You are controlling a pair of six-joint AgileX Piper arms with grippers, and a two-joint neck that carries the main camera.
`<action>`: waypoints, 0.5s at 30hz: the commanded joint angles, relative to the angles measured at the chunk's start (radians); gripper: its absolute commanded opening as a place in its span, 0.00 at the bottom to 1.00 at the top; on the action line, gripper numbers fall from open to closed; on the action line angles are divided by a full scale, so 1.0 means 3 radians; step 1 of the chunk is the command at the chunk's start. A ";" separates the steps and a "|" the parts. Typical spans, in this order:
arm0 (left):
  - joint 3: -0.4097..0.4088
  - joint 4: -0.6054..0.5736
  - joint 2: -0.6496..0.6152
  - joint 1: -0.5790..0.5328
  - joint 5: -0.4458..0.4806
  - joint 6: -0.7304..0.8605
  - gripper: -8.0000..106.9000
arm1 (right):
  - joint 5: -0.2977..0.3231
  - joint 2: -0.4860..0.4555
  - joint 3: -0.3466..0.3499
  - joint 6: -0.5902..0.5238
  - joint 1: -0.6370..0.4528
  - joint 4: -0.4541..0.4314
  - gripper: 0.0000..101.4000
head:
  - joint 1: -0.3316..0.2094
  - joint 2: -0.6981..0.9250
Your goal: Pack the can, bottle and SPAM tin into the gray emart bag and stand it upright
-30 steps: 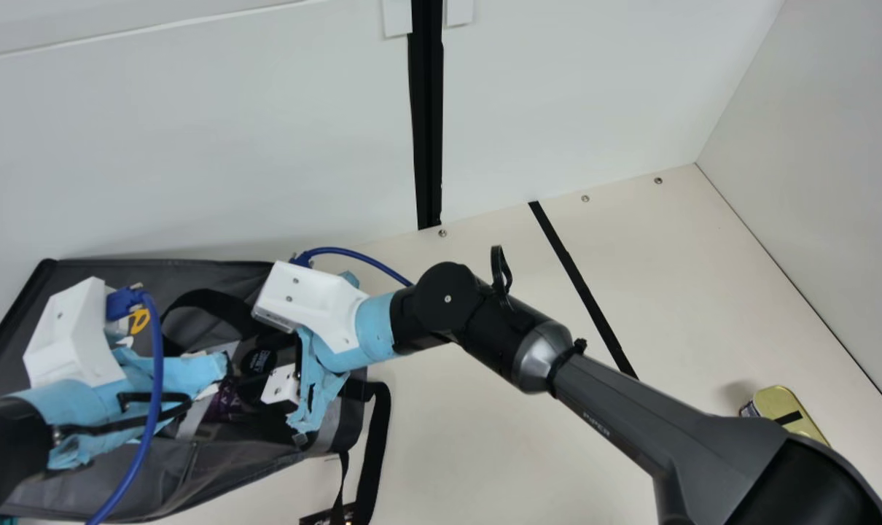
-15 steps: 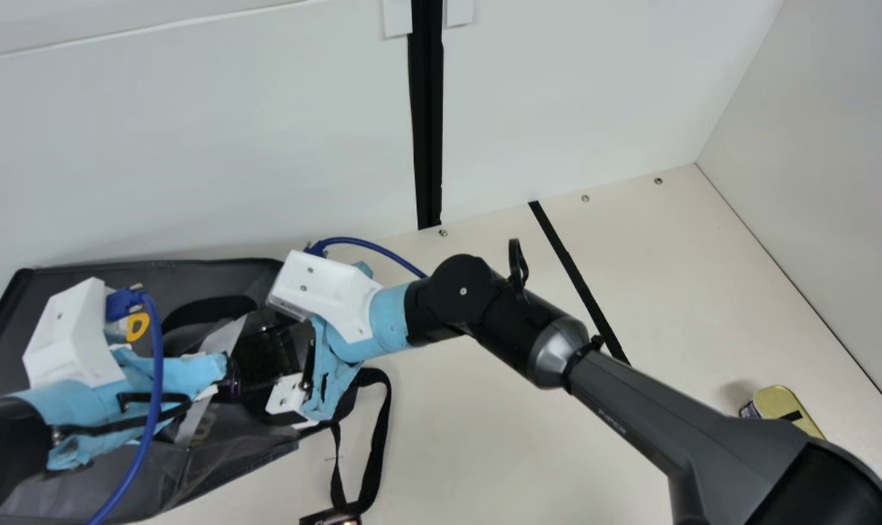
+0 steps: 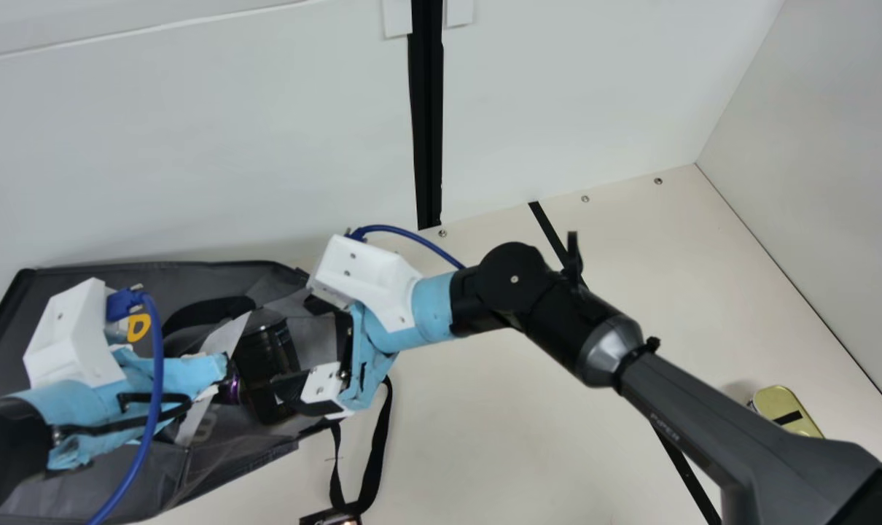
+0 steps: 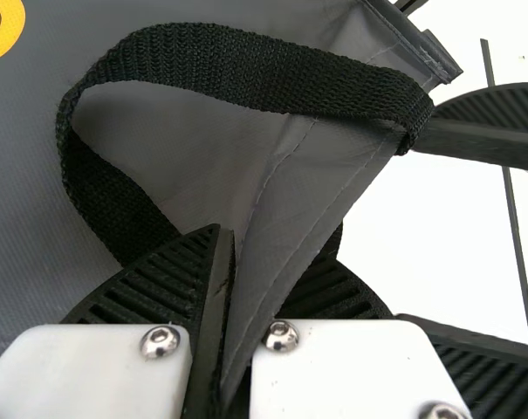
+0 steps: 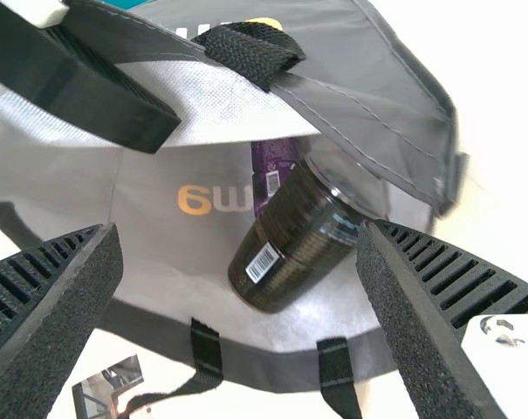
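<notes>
Has the gray bag [image 3: 120, 474] lying on its side on the table [image 3: 485, 437], near the back wall [image 3: 193, 146]. Clamps a fold of the bag's edge near its open mouth with the left gripper [image 3: 226, 364], pinching the fabric snugly between the two ribbed fingers [image 4: 159, 284]. Keeps the right gripper [image 3: 295, 346] right at the bag's mouth, both fingers spread well apart. Shows a dark cylinder [image 5: 290, 236] inside the bag, tilted, with the printed lining behind and a barcode low on its side. Shows also a purple container [image 5: 275, 161] inside the bag, just beside the dark cylinder and partly hidden by it and by the bag's edge. Leaves the SPAM tin [image 3: 783, 410] outside, well apart from the bag on the robot's right, gold lid up, with a black strip across it. Trails a black strap [image 3: 377, 453] from the bag's mouth onto the table.
</notes>
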 commanded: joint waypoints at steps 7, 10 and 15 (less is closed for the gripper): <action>0.0000 0.0000 0.0000 0.0000 0.0000 0.0000 0.00 | 0.0214 -0.0139 0.0080 -0.0100 -0.0226 0.0038 0.94 | -0.0076 -0.0003; 0.0000 0.0000 0.0000 0.0000 0.0000 0.0000 0.00 | 0.0288 -0.0179 0.0089 -0.0127 -0.0314 0.0041 0.94 | -0.0076 -0.0003; 0.0000 0.0000 0.0000 0.0000 0.0000 0.0000 0.00 | 0.0394 -0.0249 0.0097 -0.0138 -0.0459 0.0035 0.94 | -0.0076 -0.0003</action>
